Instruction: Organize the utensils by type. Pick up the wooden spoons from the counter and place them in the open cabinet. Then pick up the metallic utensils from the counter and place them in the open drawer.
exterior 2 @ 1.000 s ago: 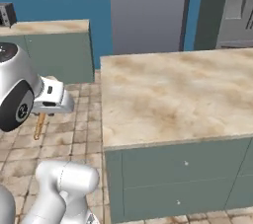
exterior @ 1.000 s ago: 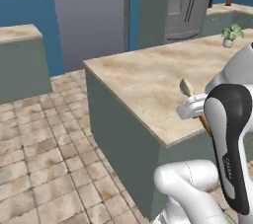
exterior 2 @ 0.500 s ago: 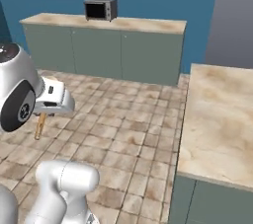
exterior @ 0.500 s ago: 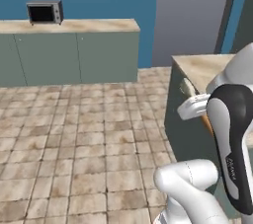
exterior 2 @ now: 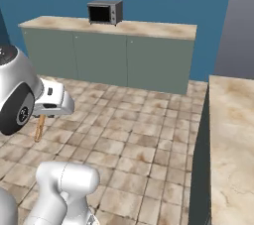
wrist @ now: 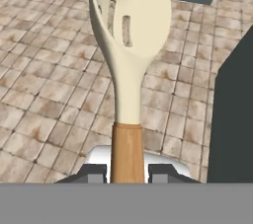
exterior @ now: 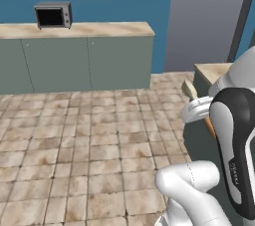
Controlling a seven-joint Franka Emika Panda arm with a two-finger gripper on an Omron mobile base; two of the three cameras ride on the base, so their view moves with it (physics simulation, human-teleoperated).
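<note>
Wooden spoon [wrist: 129,55] — slotted cream bowl up — clamped in the gripper [wrist: 128,172].

Slotted cream wooden spoon [wrist: 129,65], orange-brown handle clamped in claw [wrist: 127,172]

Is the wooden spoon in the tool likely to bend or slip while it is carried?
The spoon probably stays stiff: its cream bowl and wooden handle look solid. It is likely light, being slim and slotted. It may pivot a little, since the tool grips only the handle while the bowl sticks far out.
</note>
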